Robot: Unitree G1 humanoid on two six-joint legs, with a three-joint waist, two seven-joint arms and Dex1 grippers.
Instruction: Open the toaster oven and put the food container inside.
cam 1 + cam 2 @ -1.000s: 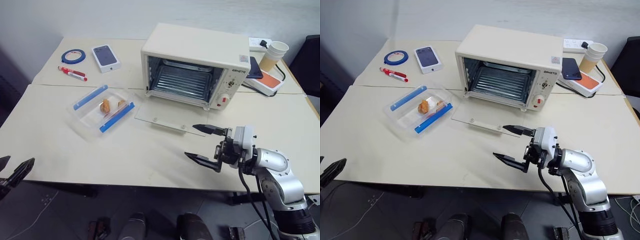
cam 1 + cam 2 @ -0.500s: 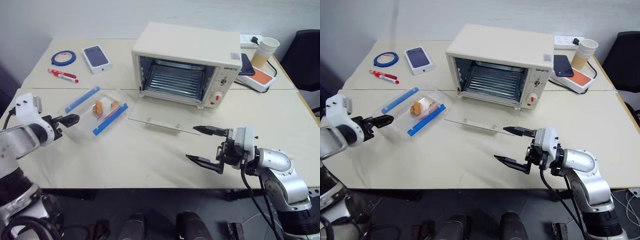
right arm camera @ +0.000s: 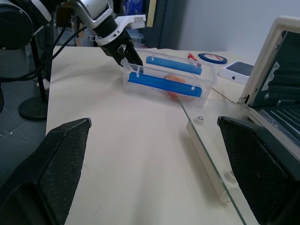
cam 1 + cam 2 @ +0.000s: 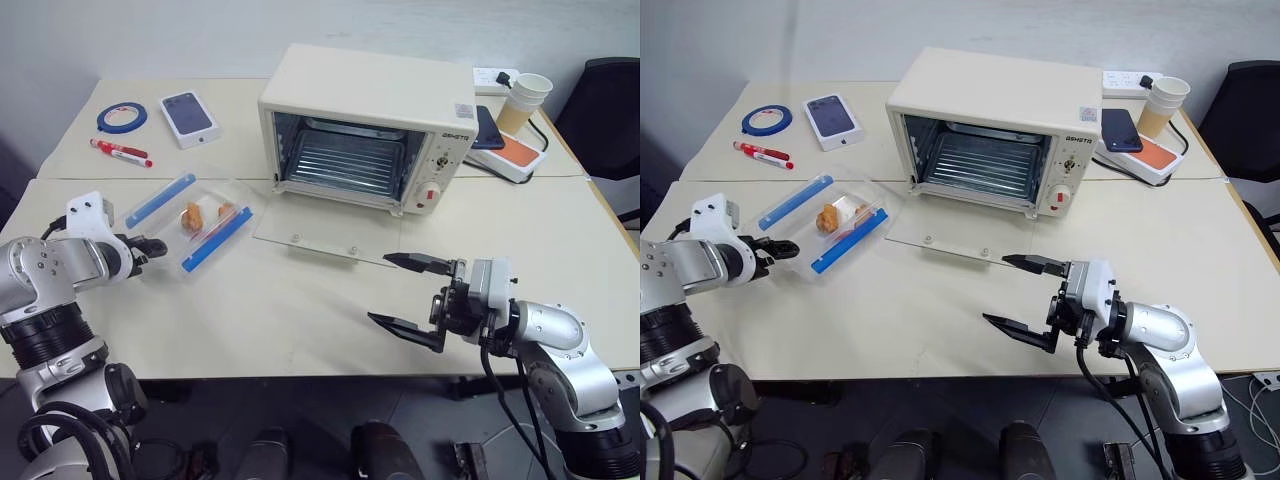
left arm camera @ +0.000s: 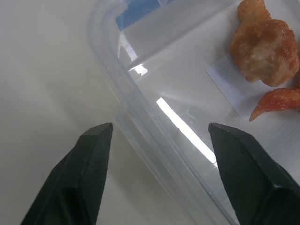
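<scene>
The left gripper [image 5: 157,136] is straddling the food container's [image 4: 195,222] near rim, fingers apart. The right gripper [image 4: 412,295] is hovering wide open before the toaster oven [image 4: 365,130].

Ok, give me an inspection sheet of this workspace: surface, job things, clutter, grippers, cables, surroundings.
Surface: cream table.
Job things: oven door down flat; container on the table left of it, food inside.
Clutter: tape roll, marker, phone box, cup, dark phone on an orange-and-white box.
Grippers: left gripper open astride the container's edge; right gripper open, nothing between its fingers.
Cables: black cord by the power strip.
Surroundings: dark chair.
</scene>
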